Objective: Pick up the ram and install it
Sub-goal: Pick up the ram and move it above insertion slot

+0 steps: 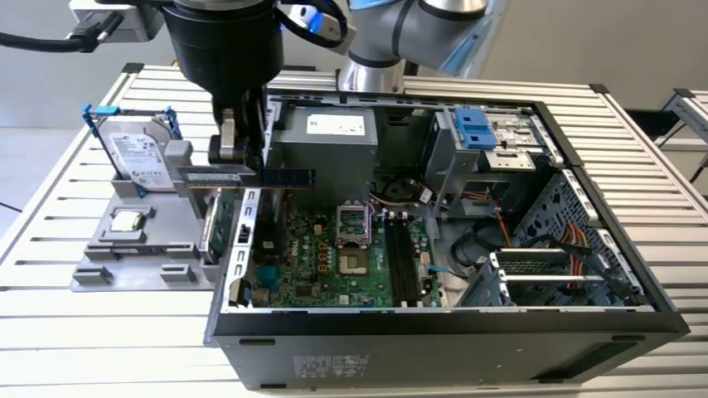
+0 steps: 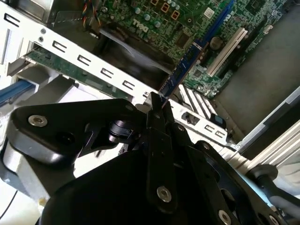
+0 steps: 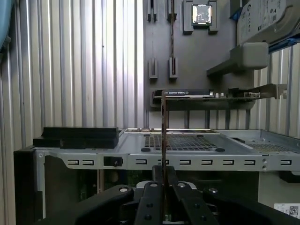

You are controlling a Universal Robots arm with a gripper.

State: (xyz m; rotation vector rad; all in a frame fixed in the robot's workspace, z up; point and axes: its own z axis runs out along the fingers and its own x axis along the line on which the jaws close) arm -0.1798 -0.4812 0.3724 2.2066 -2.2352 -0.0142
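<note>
Two black fingers (image 2: 153,117) of the gripper (image 2: 157,99) are closed tight on the ram (image 2: 183,65), pinching the thin blue stick by its flat faces near the middle, so about half of its length juts free on each side of the fingertips. In the first wrist view the ram (image 3: 163,126) is seen edge-on as a thin line rising from between the fingertips of the gripper (image 3: 164,174) (nothing else sits in the grip).

In the exterior view the gripper (image 1: 241,162) hangs over the computer case (image 1: 443,319), right above the case wall that faces the grey parts tray (image 1: 99,269). The ram (image 1: 290,177) lies level across that wall, one end pointing in over the open case and the other out toward the tray. It is held in the air, above the green motherboard (image 1: 321,257) on the case floor and not touching it.

The arm (image 1: 227,50) comes straight down from above the case, wrist vertical, fingers pointing down.

Outside the case, on the tray, are the hard drive (image 1: 138,153), the small square processor (image 1: 128,220) and, just beside the case wall, the green expansion card (image 1: 225,220) standing on edge.
</note>
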